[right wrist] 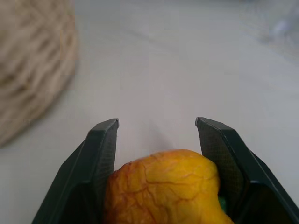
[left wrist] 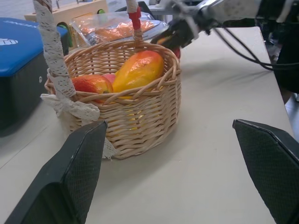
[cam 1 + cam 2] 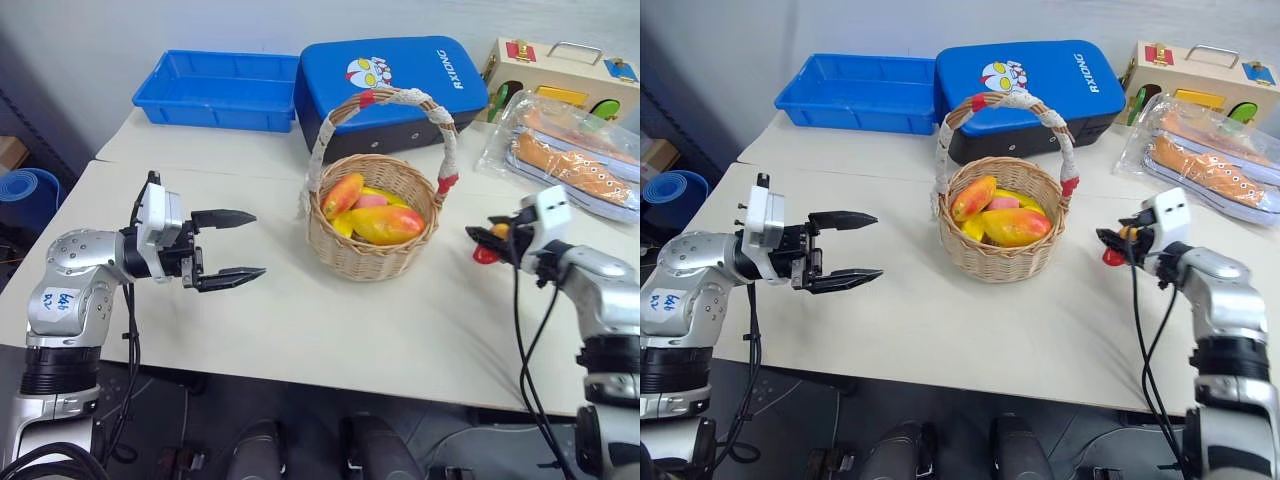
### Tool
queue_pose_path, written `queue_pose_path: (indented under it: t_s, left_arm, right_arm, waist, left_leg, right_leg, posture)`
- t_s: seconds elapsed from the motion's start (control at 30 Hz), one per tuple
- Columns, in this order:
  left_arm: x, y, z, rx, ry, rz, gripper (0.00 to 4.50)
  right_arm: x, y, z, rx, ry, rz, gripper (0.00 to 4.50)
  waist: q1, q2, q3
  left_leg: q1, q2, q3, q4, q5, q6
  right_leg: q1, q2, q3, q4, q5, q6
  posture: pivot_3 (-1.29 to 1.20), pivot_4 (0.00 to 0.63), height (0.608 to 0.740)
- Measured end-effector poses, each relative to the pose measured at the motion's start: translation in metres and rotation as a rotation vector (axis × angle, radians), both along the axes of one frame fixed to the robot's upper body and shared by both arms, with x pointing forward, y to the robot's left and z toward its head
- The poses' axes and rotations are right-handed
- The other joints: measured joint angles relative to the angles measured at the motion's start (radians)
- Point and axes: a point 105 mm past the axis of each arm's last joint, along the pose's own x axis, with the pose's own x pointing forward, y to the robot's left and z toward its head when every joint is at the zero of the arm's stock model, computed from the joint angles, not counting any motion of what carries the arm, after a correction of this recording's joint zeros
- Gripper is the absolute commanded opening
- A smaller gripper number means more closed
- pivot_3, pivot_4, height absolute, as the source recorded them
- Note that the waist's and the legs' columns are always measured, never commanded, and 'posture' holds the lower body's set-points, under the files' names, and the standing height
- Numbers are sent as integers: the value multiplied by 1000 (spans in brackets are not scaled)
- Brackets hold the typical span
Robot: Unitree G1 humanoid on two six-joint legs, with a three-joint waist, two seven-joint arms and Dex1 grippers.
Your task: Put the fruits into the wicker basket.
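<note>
Even, diffuse indoor light, bright enough, falling from above. Soft, short shadows on the table [image 3: 300, 330] under the wicker basket [image 3: 372, 240] and under the left gripper [image 3: 232, 247]. Glossy highlights on the fruits [image 3: 385, 222] in the basket; glare on the clear plastic bag [image 3: 570, 150] at the far right. Head views sharp, walls slightly bowed toward the edges. Right wrist view: basket weave [image 1: 28, 60] and tabletop soft and washed out, the held fruit [image 1: 161, 186] near the lens crisp.

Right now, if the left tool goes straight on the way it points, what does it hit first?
Most likely the round tan woven wicker basket: it sits ahead between the open left tool's fingers, with bare table between. Depth is unclear.
</note>
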Motion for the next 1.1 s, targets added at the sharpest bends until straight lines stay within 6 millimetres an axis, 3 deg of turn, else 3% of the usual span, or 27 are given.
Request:
queue_pose_path:
  t_s: [0.1, 0.23, 0.33, 0.5, 0.63, 0.83, 0.87, 1.0, 1.1]
  left_arm:
    - [1, 2, 0, -7, 2, 14, 4500]
    - [5, 0, 3, -57, -24, 36, 4500]
    - [12, -5, 9, -121, -36, 52, 4500]
    - [13, -3, 11, -128, -35, 69, 4500]
    - [14, -3, 11, -131, -33, 79, 4500]
    - [11, -5, 12, -133, -44, 82, 4500]
    - [11, -5, 11, -134, -40, 83, 4500]
    - [10, -4, 8, -137, -25, 88, 4500]
    - [10, -2, 9, -138, -28, 93, 4500]
  right_arm:
    - [-38, 33, 40, -45, -139, 221, 2320]
    - [-64, 106, 68, -4, -197, 428, 2320]
    - [-62, 142, 66, 25, -169, 460, 2320]
    - [-24, 191, 59, 128, -150, 309, 2320]
    - [-1, 201, 61, 129, -200, 195, 2320]
    - [3, 208, 56, 104, -217, 212, 4292]
    - [1, 209, 57, 102, -221, 237, 4454]
    - [-19, 206, 54, 126, -208, 397, 4454]
    - [-23, 185, 49, 132, -215, 402, 4454]
  waist:
    - [-7, 0, 0]
    - [-26, 0, 0]
    - [-25, -1, 0]
    - [-28, -2, -1]
    - [-22, -2, -1]
    - [-24, -2, -1]
    - [-24, -2, -1]
    - [-24, -2, -1]
    - [-23, -2, -1]
  left_leg:
    - [2, 2, -1, 0, -1, -1]
    - [5, 3, -1, -1, 0, -3]
    - [4, 3, -2, -1, 1, -3]
    - [2, 2, -1, -1, 1, -4]
    - [-1, 2, -2, 0, 1, -4]
    - [-2, 1, -1, 0, 1, -2]
    - [-2, 1, -2, 0, 1, -2]
    - [-2, 1, -3, 0, 1, -2]
    - [-2, 1, -2, 0, 1, -2]
  right_leg:
    - [1, 3, 0, 0, 0, 0]
    - [2, 3, 0, 2, 1, 0]
    - [2, 3, 0, 2, 1, -1]
    - [-2, 2, 0, 5, 1, -1]
    - [-4, 1, -1, 5, 1, -1]
    - [-3, 0, -1, 4, 1, -1]
    - [-3, 0, -1, 4, 1, -1]
    - [-3, 1, -2, 4, 1, -1]
    - [-2, 0, -2, 3, 1, -1]
  posture:
    - [0, 150, 740]
    - [0, 150, 740]
    - [0, 150, 740]
    - [0, 150, 740]
    - [0, 150, 740]
    - [0, 150, 740]
    - [0, 150, 740]
    - [0, 150, 740]
    - [0, 150, 740]
